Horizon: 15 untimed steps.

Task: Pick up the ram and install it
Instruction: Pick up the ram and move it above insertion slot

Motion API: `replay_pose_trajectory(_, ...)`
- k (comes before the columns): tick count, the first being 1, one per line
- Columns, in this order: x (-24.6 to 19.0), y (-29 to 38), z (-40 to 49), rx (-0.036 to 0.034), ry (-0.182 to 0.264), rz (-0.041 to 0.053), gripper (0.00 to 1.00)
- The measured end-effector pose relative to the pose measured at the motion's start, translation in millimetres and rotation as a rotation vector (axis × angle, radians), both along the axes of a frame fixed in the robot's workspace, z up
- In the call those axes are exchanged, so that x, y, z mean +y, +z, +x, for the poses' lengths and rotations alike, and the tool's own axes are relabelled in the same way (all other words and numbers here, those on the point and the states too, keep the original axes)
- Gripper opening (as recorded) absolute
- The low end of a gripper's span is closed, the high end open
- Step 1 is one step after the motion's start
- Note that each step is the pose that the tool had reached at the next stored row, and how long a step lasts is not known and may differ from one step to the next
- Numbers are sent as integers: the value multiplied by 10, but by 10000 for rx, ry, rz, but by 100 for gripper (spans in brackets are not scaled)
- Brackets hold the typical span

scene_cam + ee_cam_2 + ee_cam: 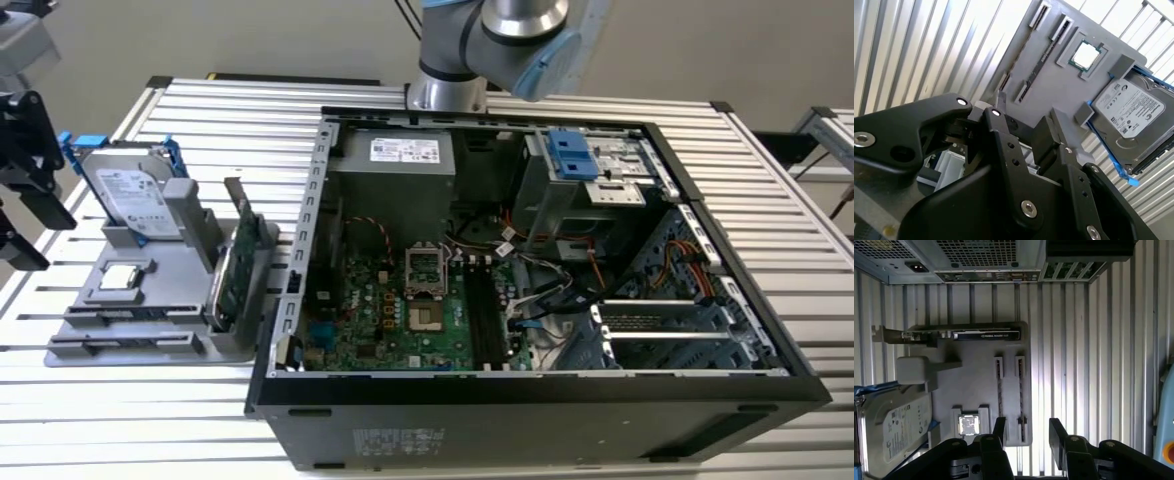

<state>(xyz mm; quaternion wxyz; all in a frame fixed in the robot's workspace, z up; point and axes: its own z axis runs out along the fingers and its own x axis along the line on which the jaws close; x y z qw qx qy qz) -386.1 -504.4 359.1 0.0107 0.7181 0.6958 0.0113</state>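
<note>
The ram (1041, 62) is a thin dark stick standing on edge in a holder slot of the grey tray (160, 300), beside the processor chip (1086, 55). It also shows as a narrow line in the first wrist view (999, 395). My gripper (1028, 427) is open with nothing between its black fingers (1056, 430). It hovers off the tray's slot end, apart from the ram. The second wrist view has the gripper (1021, 117) looking across the tray. In the exterior view the gripper (30, 200) is at the left edge, beside the tray.
On the tray stand a silver hard drive with blue rails (134, 190) and a green expansion card (234, 265). The open computer case (534, 400) with its motherboard (400, 310) lies to the exterior view's right of the tray, on a slatted metal table (134, 440).
</note>
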Motion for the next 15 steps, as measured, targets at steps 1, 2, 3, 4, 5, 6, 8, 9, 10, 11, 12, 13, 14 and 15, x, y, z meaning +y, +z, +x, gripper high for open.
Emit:
replay_pose_trajectory(1,0,-6,0,-1,0,0,100)
replay_pose_trajectory(2,0,-11,0,-1,-1,0,100)
replay_pose_trajectory(3,0,-17,1,-1,0,0,100)
replay_pose_trajectory(4,0,-22,1,-1,0,0,100)
replay_pose_trajectory(5,0,-28,1,-1,0,0,100)
replay_pose_trajectory(6,0,-33,1,0,0,0,100)
replay_pose_trajectory(8,0,-44,1,-1,0,0,100)
replay_pose_trajectory(9,0,-48,1,0,-1,0,100)
replay_pose_trajectory(10,0,-54,2,-1,0,0,100)
replay_pose_trajectory(11,0,-59,2,-1,0,0,100)
replay_pose_trajectory(12,0,-64,2,0,0,0,100)
replay_pose_trajectory(13,0,-69,2,0,0,0,100)
replay_pose_trajectory(14,0,-75,2,-1,0,0,100)
replay_pose_trajectory(15,0,-81,2,-1,0,1,100)
